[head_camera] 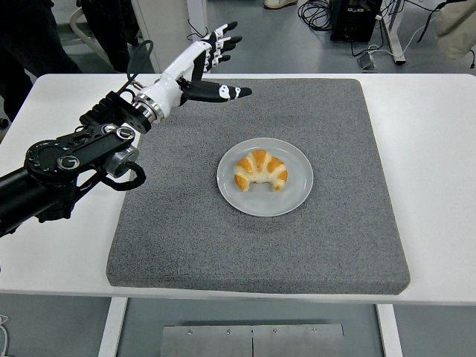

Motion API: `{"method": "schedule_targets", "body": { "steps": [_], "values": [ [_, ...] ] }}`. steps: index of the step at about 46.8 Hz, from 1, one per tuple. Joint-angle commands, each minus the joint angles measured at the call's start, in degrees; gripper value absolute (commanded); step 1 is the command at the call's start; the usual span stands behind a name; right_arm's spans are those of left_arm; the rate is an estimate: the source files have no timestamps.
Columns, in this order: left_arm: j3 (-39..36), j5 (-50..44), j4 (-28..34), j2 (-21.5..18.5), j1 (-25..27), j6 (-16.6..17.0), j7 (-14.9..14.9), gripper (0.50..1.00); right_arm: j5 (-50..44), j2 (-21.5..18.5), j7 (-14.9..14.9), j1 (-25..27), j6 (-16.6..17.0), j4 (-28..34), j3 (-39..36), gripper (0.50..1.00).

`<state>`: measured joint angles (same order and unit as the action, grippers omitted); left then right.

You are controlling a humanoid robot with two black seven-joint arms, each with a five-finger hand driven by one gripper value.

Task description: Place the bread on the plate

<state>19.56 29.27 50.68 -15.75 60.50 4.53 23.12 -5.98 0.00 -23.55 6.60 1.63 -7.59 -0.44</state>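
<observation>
Item one: white table (pixel 435 186), carrying everything listed below. Item two: grey mat (pixel 186 223), laid flat across the table's middle. Item three: my left arm (pixel 67 167), reaching in over the mat's far left corner. Item four: round grey plate (pixel 296 195), near the mat's centre, holding one piece of bread. Item five: my left hand (pixel 204 63), raised, fingers spread apart, grasping nothing. Item six: bread (pixel 261 170), a croissant, lying on the plate.

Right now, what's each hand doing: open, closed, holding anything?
Left hand: open, fingers spread, holding nothing, raised over the mat's far left corner.
Right hand: not in view.
The bread lies on the plate.
</observation>
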Motion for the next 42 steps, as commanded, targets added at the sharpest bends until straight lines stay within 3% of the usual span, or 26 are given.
{"method": "schedule_targets", "body": {
  "steps": [1, 6, 14, 26, 42],
  "values": [
    [1.2, -4.1, -0.8, -0.5, -0.2, -1.1, 0.1, 0.969, 0.0, 0.0, 0.0, 0.0, 0.0, -0.1, 0.0, 1.0],
    [1.7, -10.9, -2.7, -1.6, -0.8, -2.8, 0.0, 0.969, 0.0, 0.0, 0.0, 0.0, 0.0, -0.2, -0.1, 1.0],
    [3.2, -19.2, -6.8, -1.8, -2.1, -8.3, 0.0, 0.969, 0.0, 0.0, 0.0, 0.0, 0.0, -0.2, -0.1, 1.0],
    [10.5, -21.4, -13.0, -1.2, -6.9, -16.7, 0.1, 0.969, 0.0, 0.0, 0.0, 0.1, 0.0, -0.2, 0.0, 1.0],
    [11.6, -21.4, -15.3, 0.3, -8.8, -17.9, 0.3, 0.969, 0.0, 0.0, 0.0, 0.0, 0.0, -0.3, 0.0, 1.0]
  ]
}}
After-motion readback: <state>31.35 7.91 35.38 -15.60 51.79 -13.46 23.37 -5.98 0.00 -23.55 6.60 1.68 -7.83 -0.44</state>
